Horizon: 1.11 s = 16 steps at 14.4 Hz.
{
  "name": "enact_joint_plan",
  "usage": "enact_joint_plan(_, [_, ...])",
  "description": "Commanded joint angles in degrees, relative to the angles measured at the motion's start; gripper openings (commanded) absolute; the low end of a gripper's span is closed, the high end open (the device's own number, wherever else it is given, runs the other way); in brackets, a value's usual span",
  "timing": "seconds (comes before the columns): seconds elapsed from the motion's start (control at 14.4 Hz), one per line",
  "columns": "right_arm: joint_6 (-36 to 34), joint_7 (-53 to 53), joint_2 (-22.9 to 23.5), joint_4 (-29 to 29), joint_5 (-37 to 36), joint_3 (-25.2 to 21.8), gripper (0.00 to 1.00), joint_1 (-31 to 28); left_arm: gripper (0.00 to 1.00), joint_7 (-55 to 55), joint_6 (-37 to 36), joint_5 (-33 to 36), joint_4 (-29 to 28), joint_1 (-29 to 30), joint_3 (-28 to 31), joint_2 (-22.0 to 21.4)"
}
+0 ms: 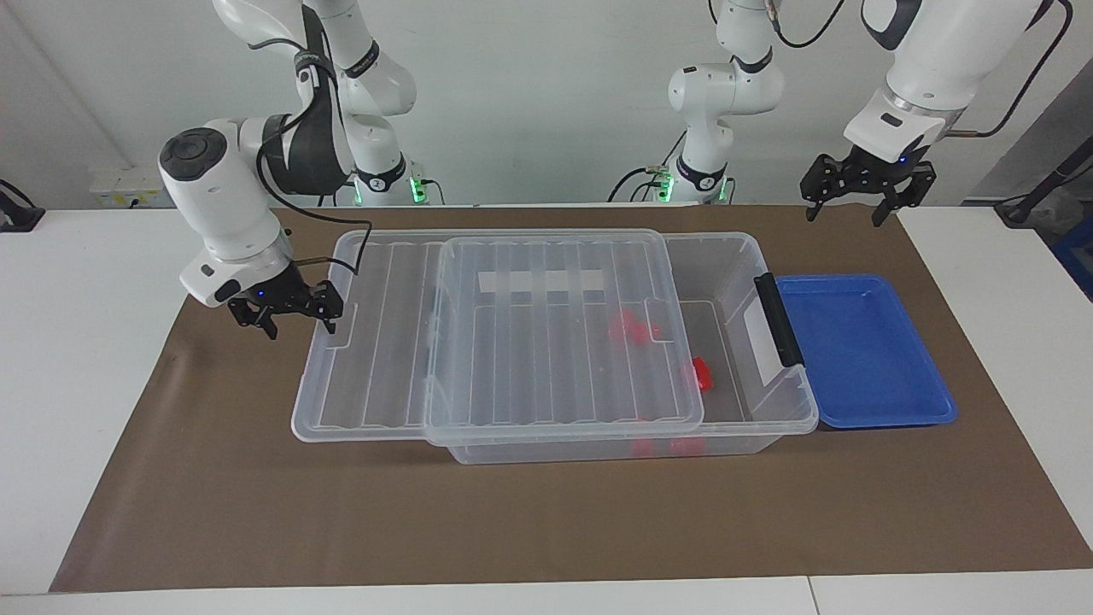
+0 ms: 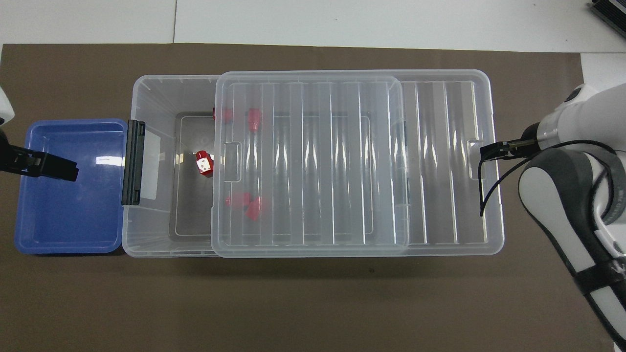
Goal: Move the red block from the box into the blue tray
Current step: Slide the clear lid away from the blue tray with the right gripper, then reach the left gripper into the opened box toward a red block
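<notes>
The box (image 1: 773, 401) is a clear bin on the brown mat. Its ribbed lid (image 1: 555, 342) is slid toward the right arm's end, so the box stands open at the left arm's end. The red block (image 1: 702, 374) lies on the box floor in the open part, also seen in the overhead view (image 2: 204, 164). The blue tray (image 1: 862, 350) stands beside the box's black clip (image 1: 779, 320). My left gripper (image 1: 844, 215) is open and empty, raised over the tray's edge. My right gripper (image 1: 301, 329) is open, low at the lid's end.
Other red pieces (image 2: 244, 203) lie in the box under the lid, and more (image 2: 252, 119) lie by the wall farther from the robots. The brown mat (image 1: 256, 512) covers the table's middle.
</notes>
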Motion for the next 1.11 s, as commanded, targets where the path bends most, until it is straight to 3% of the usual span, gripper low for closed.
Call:
enact_joint_plan(0.0, [-0.1,-4.7,-0.6,-1.0,-0.4,0.4,0.96,-2.8,1.0,-1.1,1.0,1.0,-1.4,-0.7,0.1,-1.5])
enact_joint_plan(0.49, [-0.6,-9.2,-0.6,-1.0,-0.4,0.4,0.96,-6.1,1.0,-26.1,7.0,0.1,-4.0,-1.1,-4.3,-2.2])
enact_joint_plan(0.77, [-2.1,-8.9,-0.8,-0.3,-0.4,0.4,0.97,-5.7,1.0,-32.7,19.2,-1.8,-15.3,-1.4,-6.8,-6.7])
enact_joint_plan(1.04, [-6.1,-7.1,-4.0,0.7,-0.4,0.7,0.97,-4.0,1.0,-37.5,26.6,-1.8,-19.7,-3.0,-7.9,-6.0])
